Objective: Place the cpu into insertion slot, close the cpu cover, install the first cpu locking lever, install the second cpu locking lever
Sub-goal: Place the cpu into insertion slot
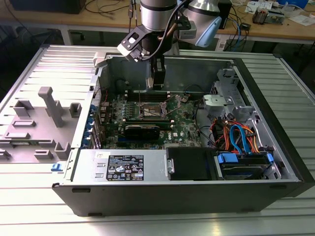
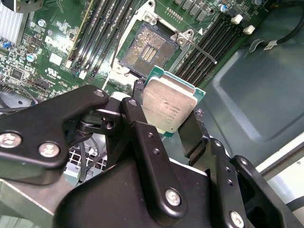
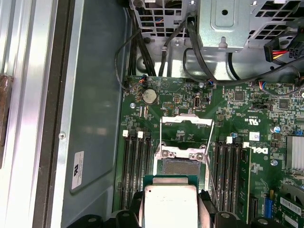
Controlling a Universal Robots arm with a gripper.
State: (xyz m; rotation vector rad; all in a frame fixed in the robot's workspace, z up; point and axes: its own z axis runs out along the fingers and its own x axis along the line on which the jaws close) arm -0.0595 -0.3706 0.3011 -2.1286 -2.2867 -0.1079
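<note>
Open case (image 1: pixel 172 196) lying flat, arm reaching down into it; gripper (image 1: pixel 157 81) hangs over the green board (image 1: pixel 184 129). Grey drive cage (image 3: pixel 228 23) sits well beyond the fingertips, past the board's far edge. Black memory slots (image 3: pixel 135 166) run in rows to either side of the fingers (image 2: pixel 137 118). Metal cover (image 3: pixel 186 120) swung up, standing open on the far side of the socket from the fingertips. Bare slot (image 2: pixel 145 50) just ahead of the fingertips, dark contact field showing, shiny rim around it. Silver-topped cpu (image 2: pixel 168 107) pinched between the two black fingers by opposite edges, green rim showing; held near the slot, not seated in it
</note>
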